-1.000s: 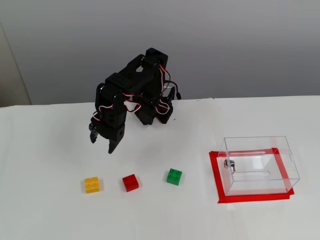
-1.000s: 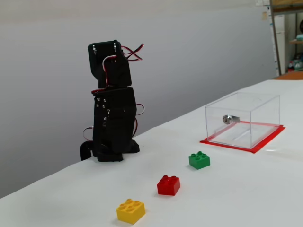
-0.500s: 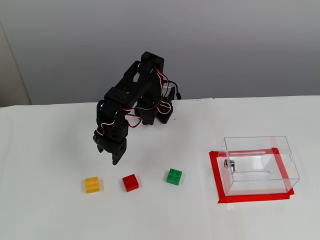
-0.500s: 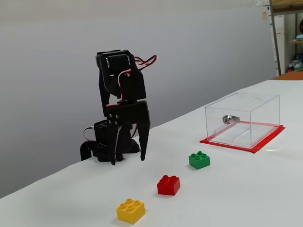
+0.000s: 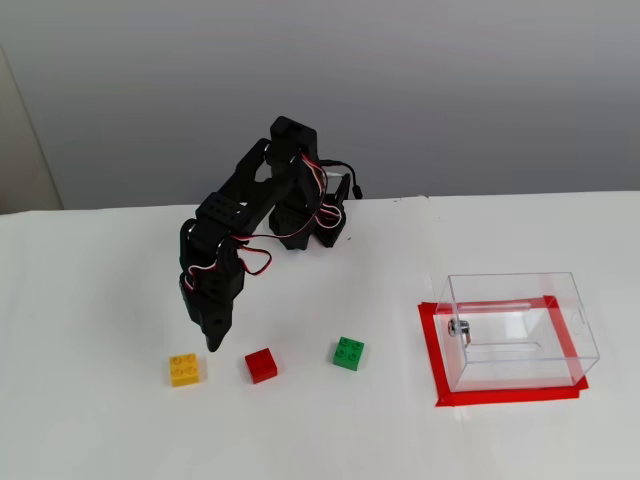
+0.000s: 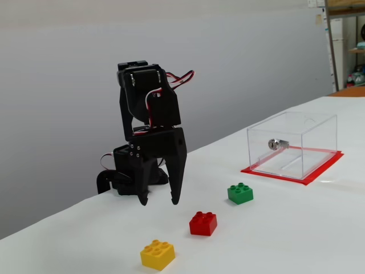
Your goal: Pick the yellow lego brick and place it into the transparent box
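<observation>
The yellow lego brick (image 5: 184,369) lies on the white table at the left end of a row of bricks; it also shows in the other fixed view (image 6: 158,254) at the front. My black gripper (image 5: 213,338) points down, just behind and right of the brick in this view, above the table. In the other fixed view the gripper (image 6: 158,200) is open and empty, its fingertips (image 6: 174,198) clear of the table. The transparent box (image 5: 508,277) stands empty at the right, a small metal fitting on its left wall; it also shows in the other fixed view (image 6: 292,121).
A red brick (image 5: 261,365) (image 6: 203,223) and a green brick (image 5: 348,353) (image 6: 240,193) lie between the yellow brick and the box. Red tape (image 5: 432,350) frames the box's base. The arm's base (image 5: 310,225) stands at the table's back edge.
</observation>
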{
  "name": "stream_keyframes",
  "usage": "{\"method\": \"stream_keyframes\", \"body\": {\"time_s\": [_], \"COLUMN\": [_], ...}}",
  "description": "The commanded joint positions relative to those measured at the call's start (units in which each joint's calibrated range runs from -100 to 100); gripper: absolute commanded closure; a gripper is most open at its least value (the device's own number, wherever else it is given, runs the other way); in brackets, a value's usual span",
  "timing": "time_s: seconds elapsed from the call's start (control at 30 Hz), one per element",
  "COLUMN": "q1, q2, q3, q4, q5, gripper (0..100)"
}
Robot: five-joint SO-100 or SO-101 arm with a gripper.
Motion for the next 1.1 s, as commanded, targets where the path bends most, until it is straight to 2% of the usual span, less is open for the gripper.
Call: {"method": "stream_keyframes", "body": {"time_s": [0.0, 0.2, 0.47, 1.07], "q1": [0.9, 3.4, 4.2, 5.1], "q2": [0.2, 2.8, 8.1, 18.1], "q3": [-2.7, -3.3, -12.6, -22.2], "q4": [0.2, -1.0, -1.4, -1.7], "q5": [-2.4, -4.3, -3.7, -3.7], "gripper": [73, 74, 74, 74]}}
